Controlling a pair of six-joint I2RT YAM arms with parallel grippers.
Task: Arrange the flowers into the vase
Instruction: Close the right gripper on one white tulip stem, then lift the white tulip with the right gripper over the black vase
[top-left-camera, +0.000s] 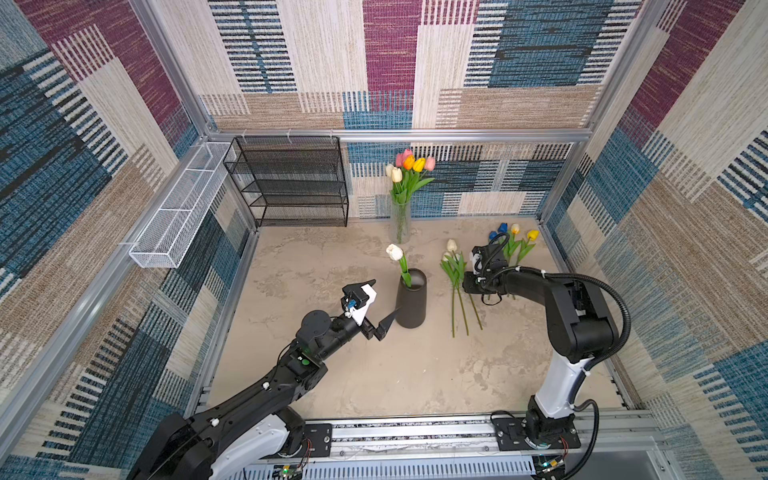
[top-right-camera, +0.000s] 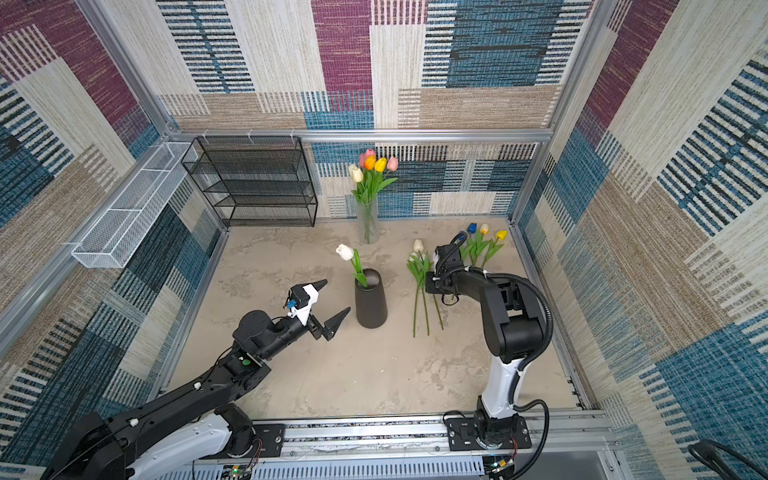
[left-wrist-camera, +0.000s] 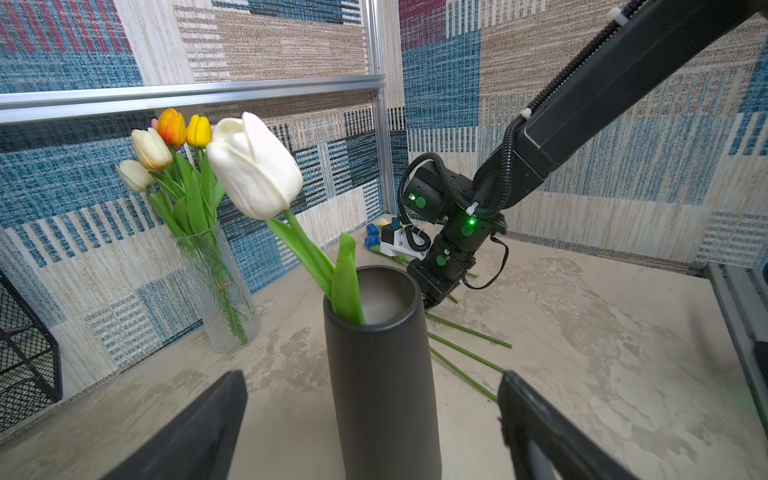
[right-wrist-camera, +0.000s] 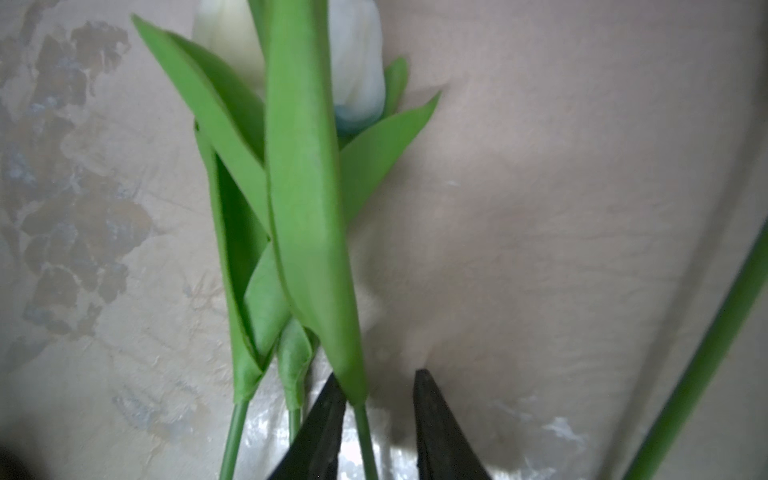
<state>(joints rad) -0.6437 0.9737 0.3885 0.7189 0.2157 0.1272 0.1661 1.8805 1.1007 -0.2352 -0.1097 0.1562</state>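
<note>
The dark vase (top-left-camera: 410, 305) stands upright in the middle of the table (top-left-camera: 353, 374). It holds a single white tulip (top-left-camera: 395, 252), whose stem and one leaf lean on the far-left side of the rim. Behind it, close to the back wall, a clear glass vase (top-left-camera: 400, 222) holds a bunch (top-left-camera: 409, 168) of pink, orange, yellow and cream tulips. Three white-headed tulips (top-left-camera: 456, 270) lie flat on the table just right of the dark vase, and a blue-and-yellow cluster (top-left-camera: 517, 241) lies nearer the right back corner. The left gripper (top-left-camera: 384, 297) hangs just left of the dark vase, jaws spread wide, holding nothing. The right gripper (right-wrist-camera: 377, 374) is down over the white-headed tulips, jaws partly apart with one green stem (right-wrist-camera: 365, 440) between them, not visibly pinched.
</note>
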